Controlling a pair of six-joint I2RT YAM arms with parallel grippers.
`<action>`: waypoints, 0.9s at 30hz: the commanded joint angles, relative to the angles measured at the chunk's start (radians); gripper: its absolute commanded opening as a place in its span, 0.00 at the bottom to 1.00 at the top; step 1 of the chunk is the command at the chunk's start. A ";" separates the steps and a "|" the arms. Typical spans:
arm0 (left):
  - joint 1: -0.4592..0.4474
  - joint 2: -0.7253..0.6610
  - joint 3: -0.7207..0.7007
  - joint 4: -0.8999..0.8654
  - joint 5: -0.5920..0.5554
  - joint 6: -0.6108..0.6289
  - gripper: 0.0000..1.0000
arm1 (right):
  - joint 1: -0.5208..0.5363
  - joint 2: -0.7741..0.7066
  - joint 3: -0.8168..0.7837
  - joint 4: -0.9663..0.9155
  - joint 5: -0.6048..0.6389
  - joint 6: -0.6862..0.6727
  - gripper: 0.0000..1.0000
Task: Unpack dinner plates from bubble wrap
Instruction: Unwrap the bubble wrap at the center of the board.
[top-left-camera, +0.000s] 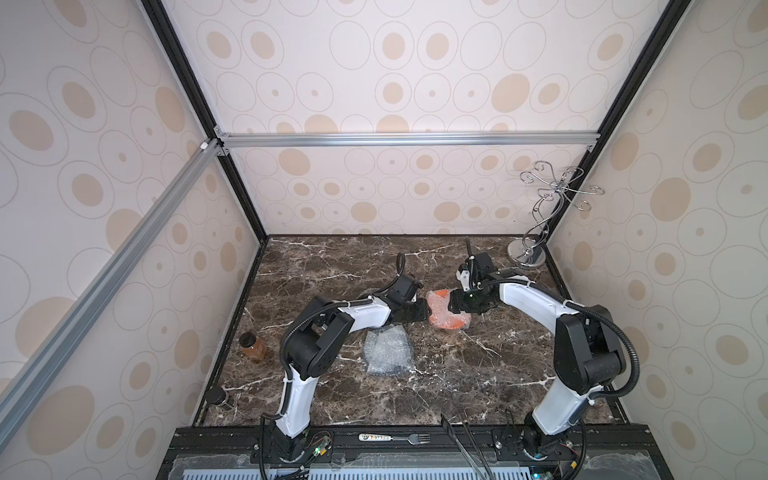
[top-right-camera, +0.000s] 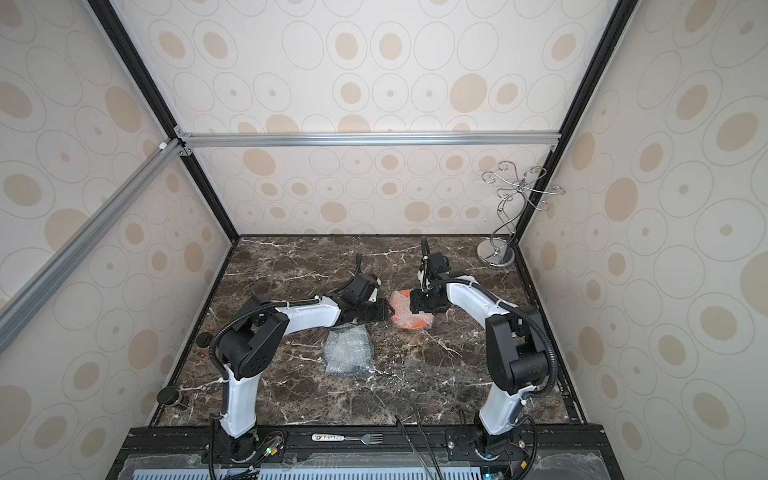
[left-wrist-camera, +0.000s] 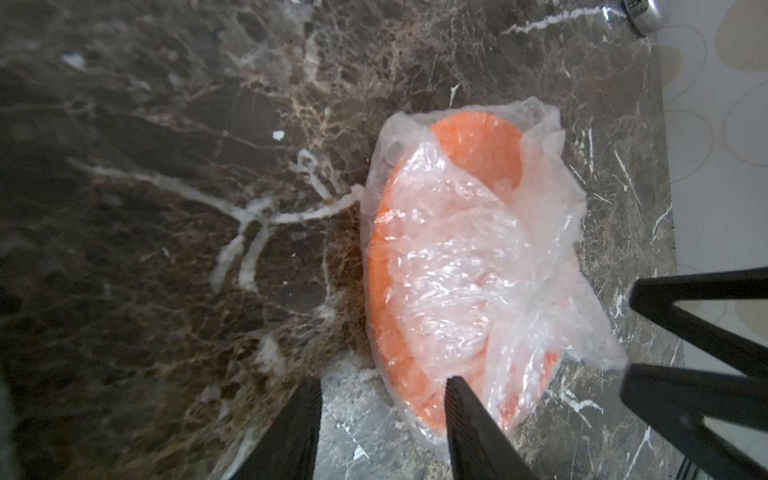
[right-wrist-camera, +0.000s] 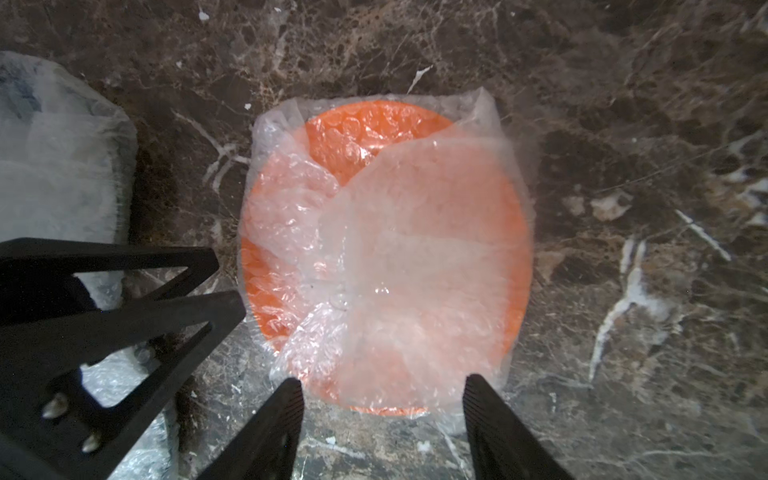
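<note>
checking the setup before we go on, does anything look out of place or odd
A fork and black tongs lie at the front rail, not on the table, unrelated to unwrapping. The wrap on the orange plate is crumpled and loosely folded, part of the plate showing. No spill or damage shows.

place: lab booth | aluminium frame (top-left-camera: 407, 139), wallpapered panels (top-left-camera: 415, 62), marble tabletop (top-left-camera: 332, 266)

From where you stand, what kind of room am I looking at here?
Probably a robot test booth, not a real kitchen: wallpapered panels on a metal frame, a marble-look tabletop, and a left arm and right arm mounted on the front rail.
</note>
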 joint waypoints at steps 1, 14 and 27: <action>-0.012 0.013 0.038 0.003 0.011 -0.017 0.49 | 0.008 0.023 0.031 -0.004 0.021 0.004 0.64; -0.012 0.032 0.039 0.032 0.021 -0.028 0.47 | 0.022 0.089 0.065 0.010 0.043 0.008 0.63; -0.012 0.062 0.054 0.061 0.023 -0.037 0.45 | 0.034 0.136 0.082 0.018 0.055 -0.006 0.59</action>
